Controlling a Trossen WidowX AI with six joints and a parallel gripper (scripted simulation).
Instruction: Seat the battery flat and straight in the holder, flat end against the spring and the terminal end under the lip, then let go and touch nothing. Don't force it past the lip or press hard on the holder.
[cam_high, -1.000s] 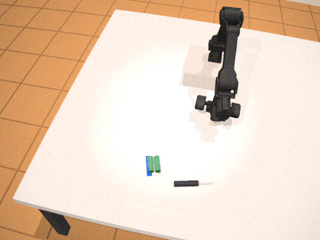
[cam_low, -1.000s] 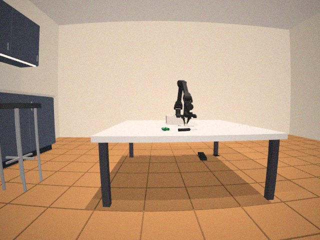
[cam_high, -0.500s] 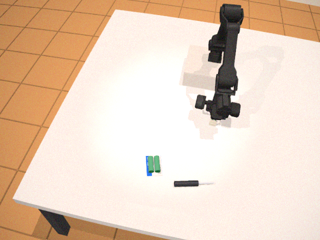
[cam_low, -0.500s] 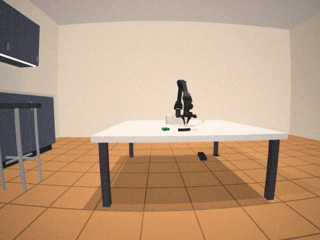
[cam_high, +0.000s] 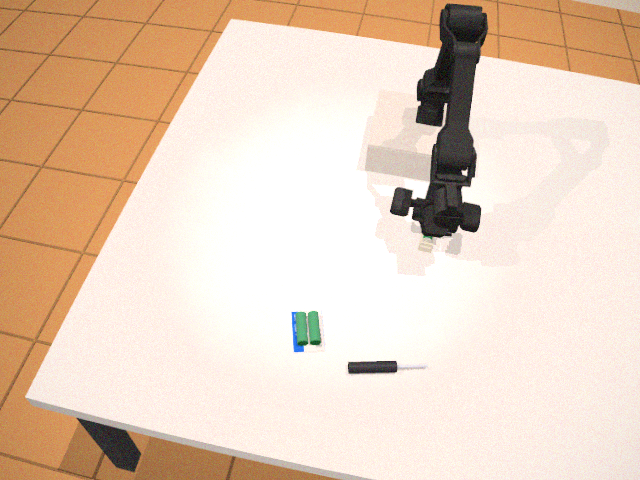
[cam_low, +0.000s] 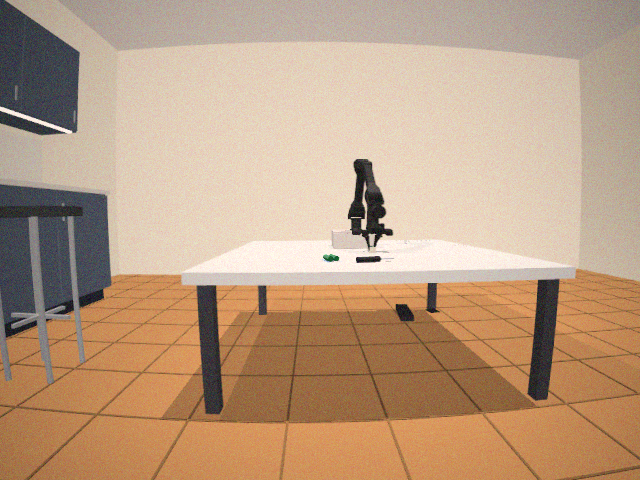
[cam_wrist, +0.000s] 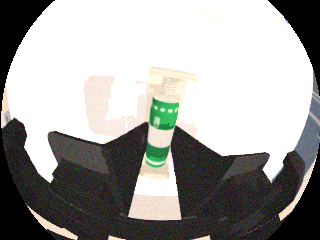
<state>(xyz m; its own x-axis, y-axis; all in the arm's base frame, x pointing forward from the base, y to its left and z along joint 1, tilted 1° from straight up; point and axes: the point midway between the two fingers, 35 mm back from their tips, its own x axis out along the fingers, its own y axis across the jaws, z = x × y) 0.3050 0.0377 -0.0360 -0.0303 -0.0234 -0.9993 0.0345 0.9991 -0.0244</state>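
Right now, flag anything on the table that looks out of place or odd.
The battery, held by the gripper, is at the cream holder, away from the blue-and-white piece with two green cells on it. A black screwdriver lies beside it.

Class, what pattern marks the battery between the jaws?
Green and white bands on the battery, clearest in the wrist view.

Matt black plastic-looking arm (cam_high: 454, 103), smooth white table (cam_high: 206, 206) with a soft sheen, green-and-white banded battery (cam_wrist: 160, 134), matt green cells (cam_high: 308, 327) near a dull black screwdriver (cam_high: 372, 367)
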